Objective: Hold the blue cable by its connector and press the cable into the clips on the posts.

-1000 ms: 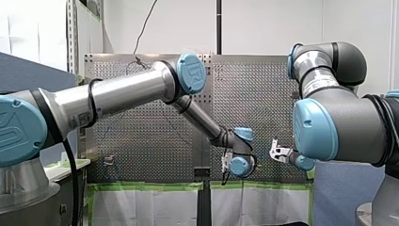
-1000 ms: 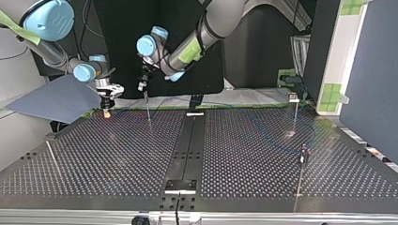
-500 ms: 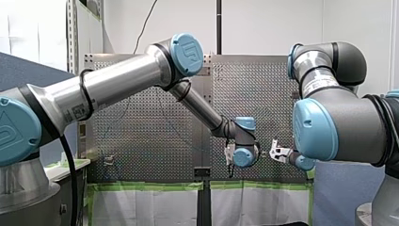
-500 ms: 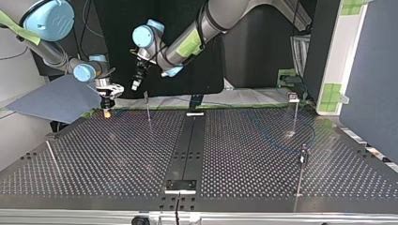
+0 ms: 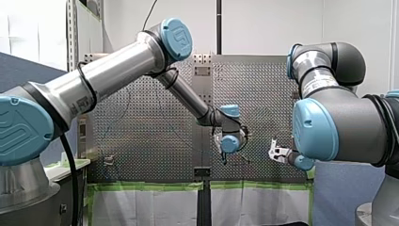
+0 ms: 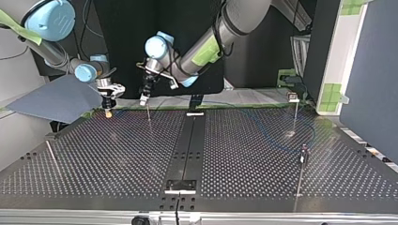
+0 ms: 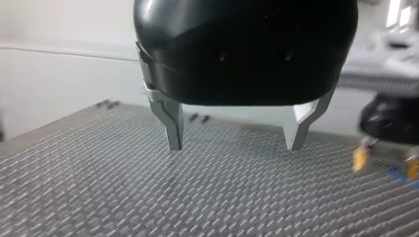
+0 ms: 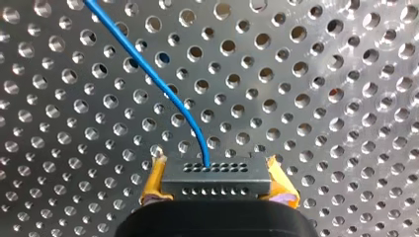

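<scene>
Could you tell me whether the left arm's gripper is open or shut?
Open: the black left gripper holds nothing; its metal fingers stand apart.

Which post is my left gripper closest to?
The post left of the centre strip in the top view, right by my left gripper. The posts at that view's right stand far off.

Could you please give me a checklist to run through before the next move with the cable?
1. Right hand gripping the connector: ok, clamped between its yellow pads.
2. Blue cable joined to connector: ok, it leaves the connector's face.
3. Left hand open and empty: ok.
4. Left hand lined up with the post: cannot tell; the top view shows it close by the post's top.
5. Cable already seated on that post: cannot tell, too fine to see.
</scene>
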Controlling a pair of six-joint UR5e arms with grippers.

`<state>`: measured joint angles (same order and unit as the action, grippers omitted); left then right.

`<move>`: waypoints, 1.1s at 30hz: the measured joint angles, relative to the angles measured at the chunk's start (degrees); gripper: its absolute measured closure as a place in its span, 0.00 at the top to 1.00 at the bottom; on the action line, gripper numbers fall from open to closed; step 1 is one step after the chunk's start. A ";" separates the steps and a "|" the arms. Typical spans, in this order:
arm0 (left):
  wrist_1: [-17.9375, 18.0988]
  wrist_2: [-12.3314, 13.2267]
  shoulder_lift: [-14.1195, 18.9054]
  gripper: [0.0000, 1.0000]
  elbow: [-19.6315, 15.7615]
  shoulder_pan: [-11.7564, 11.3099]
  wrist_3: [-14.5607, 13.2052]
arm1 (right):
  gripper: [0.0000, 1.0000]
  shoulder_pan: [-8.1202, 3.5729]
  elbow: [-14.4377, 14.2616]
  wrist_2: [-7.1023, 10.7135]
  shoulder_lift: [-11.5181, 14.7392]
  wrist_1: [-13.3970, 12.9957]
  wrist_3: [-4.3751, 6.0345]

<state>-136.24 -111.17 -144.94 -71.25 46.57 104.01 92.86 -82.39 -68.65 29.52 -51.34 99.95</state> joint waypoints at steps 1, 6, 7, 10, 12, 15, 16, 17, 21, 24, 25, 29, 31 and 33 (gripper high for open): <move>0.16 0.11 0.48 1.00 -0.48 -0.48 0.48 | 0.00 0.06 0.00 0.00 0.00 0.00 0.01; 0.91 0.33 3.12 1.00 -3.14 -2.93 3.12 | 0.00 0.32 -0.01 0.01 -0.01 0.00 0.07; 0.92 0.33 3.60 1.00 -3.60 -3.15 3.60 | 0.00 0.36 0.00 0.03 -0.01 0.00 0.08; 0.62 0.27 5.20 1.00 -5.20 -3.41 4.96 | 0.00 0.55 0.01 0.17 -0.02 0.00 0.08; 0.42 0.24 6.30 1.00 -6.31 -3.37 5.49 | 0.00 0.67 0.02 0.27 -0.03 0.00 0.09; 0.49 0.18 7.85 1.00 -7.85 -3.33 5.87 | 0.00 0.79 0.03 0.32 -0.04 0.00 0.09; 0.58 0.14 8.31 1.00 -8.32 -3.32 5.95 | 0.00 0.82 0.02 0.33 -0.05 0.00 0.09; 0.69 0.06 8.88 1.00 -8.88 -3.30 6.04 | 0.00 0.83 0.02 0.34 -0.05 0.00 0.09; 0.73 -0.26 10.59 1.00 -10.60 -3.24 6.21 | 0.00 0.93 0.01 0.34 -0.05 0.00 0.09; 0.66 -0.36 12.06 1.00 -12.08 -3.16 6.25 | 0.00 1.02 0.03 0.35 -0.06 0.00 0.08; 0.64 -0.37 12.53 1.00 -12.54 -3.13 6.25 | 0.00 1.06 0.03 0.35 -0.06 0.00 0.09; 0.56 -0.43 14.55 1.00 -14.55 -2.99 6.27 | 0.00 1.13 0.05 0.35 -0.07 0.00 0.09; 0.53 -0.46 15.39 1.00 -15.40 -2.97 6.32 | 0.00 1.13 0.06 0.35 -0.07 0.00 0.09; 0.49 -0.67 16.37 1.00 -16.37 -2.90 6.42 | 0.00 1.18 0.06 0.35 -0.08 0.00 0.09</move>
<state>-135.76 -111.84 -128.57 -87.62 43.67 110.43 94.04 -82.32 -68.30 29.44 -51.34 100.04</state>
